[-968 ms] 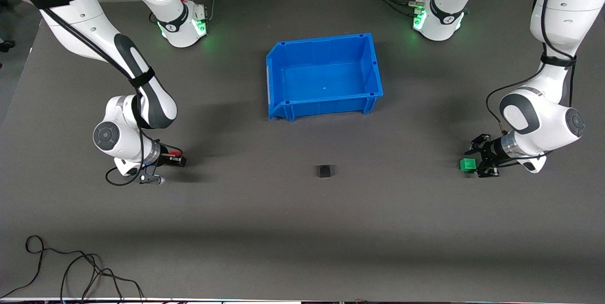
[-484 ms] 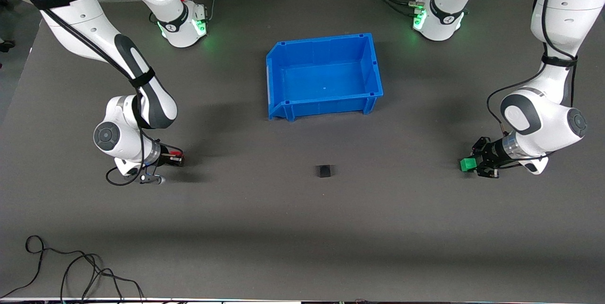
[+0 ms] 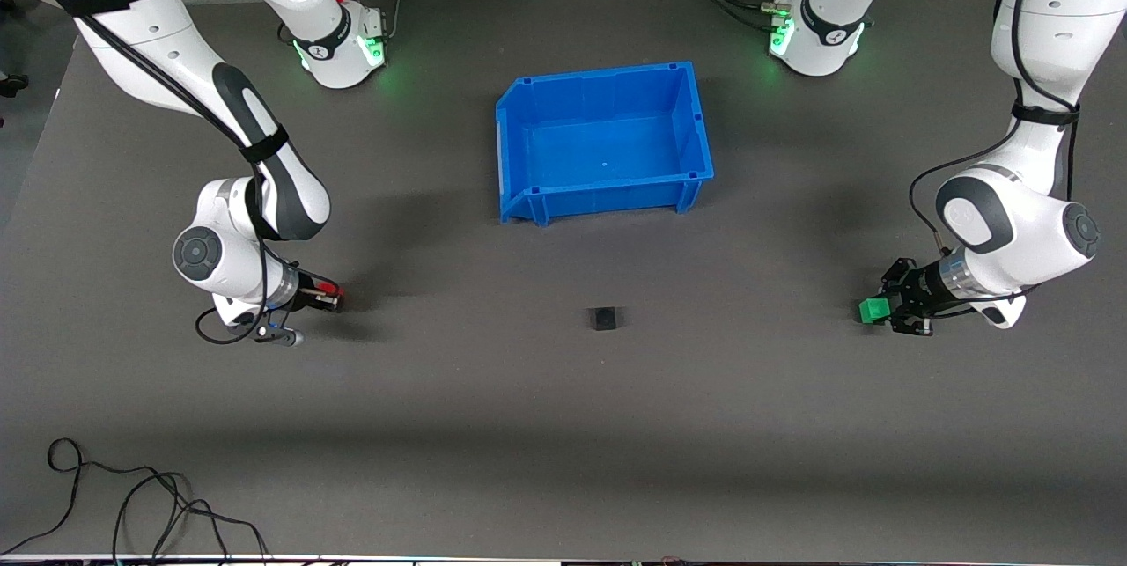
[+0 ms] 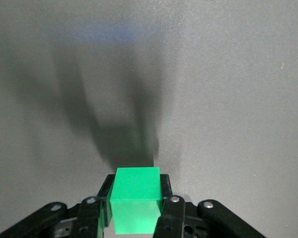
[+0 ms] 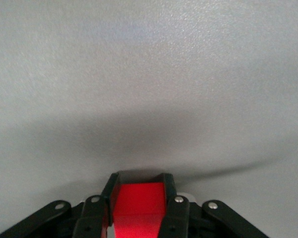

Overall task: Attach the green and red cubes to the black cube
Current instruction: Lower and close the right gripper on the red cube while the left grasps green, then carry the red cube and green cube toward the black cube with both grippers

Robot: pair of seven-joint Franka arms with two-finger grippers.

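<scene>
With my left gripper [image 3: 883,312] clamping the green cube [image 3: 872,311] and my right gripper [image 3: 330,296] clamping the red cube [image 3: 327,289], I should bring both level and slowly toward the black cube [image 3: 603,318].

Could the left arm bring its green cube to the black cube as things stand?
Probably yes. The left gripper is shut on the green cube, and only bare table lies between it and the black cube; the blue bin stands clear.

I see even, soft overhead light on the dark table [image 3: 563,425]. Green lamp glow spills around both arm bases. Soft shadows pool beside the blue bin [image 3: 604,140]. In the left wrist view, long blurred finger shadows stretch away from the sharp green cube [image 4: 136,205].
</scene>
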